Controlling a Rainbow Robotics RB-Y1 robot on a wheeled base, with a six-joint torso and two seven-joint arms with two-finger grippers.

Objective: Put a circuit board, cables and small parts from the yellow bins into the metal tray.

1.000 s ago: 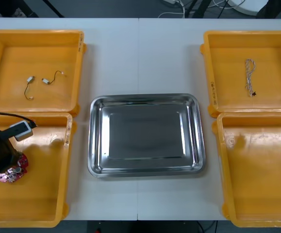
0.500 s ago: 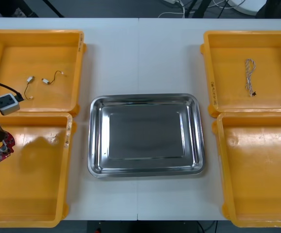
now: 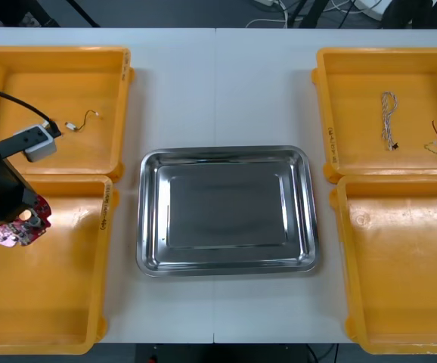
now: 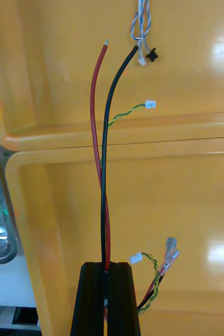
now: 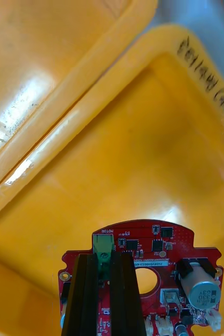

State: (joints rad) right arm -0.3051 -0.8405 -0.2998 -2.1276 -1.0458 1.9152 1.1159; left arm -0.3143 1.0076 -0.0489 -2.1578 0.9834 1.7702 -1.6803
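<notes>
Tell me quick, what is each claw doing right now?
Left gripper: closed, holding the red circuit board.
Right gripper: closed, holding the red and black cables.

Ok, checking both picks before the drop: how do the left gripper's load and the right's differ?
The left gripper pinches a round red circuit board; the right gripper pinches thin cables, red and black. The circuit board spreads wide beside its gripper; the cables run long and narrow beyond theirs. The circuit board is over the near left bin; the cables cross the right bins' shared wall. Both are clamped in shut jaws.
</notes>
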